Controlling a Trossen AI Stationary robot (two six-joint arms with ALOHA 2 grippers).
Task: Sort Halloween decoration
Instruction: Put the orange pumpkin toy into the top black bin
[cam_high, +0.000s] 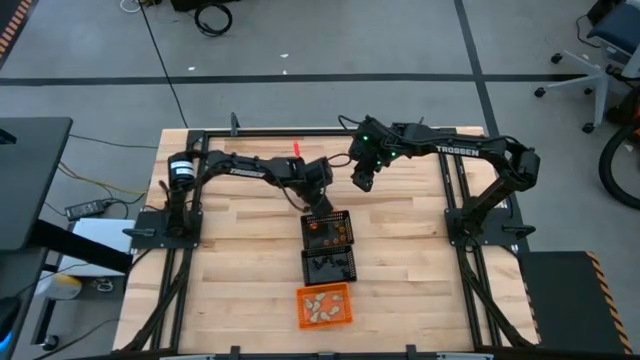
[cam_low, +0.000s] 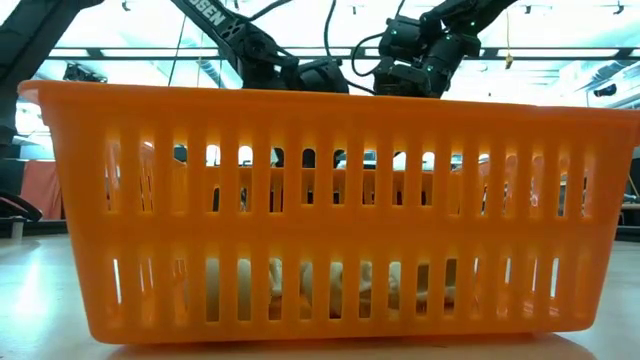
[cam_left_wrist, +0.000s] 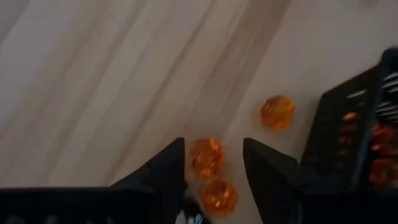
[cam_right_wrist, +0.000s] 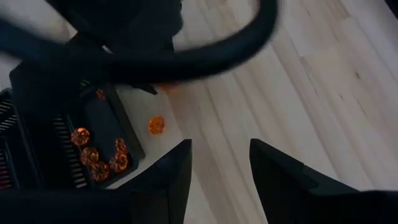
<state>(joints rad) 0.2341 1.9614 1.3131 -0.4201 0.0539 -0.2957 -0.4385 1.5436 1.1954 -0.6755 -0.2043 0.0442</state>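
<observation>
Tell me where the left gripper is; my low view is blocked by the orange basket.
Observer: The left gripper is low over the table, just beyond the far black basket.
Operator: Holding anything?
Observer: No. It is open, with an orange trinket lying between its fingers.
Operator: And the right?
Observer: The right gripper is open and empty, above the table near the left one.
</observation>
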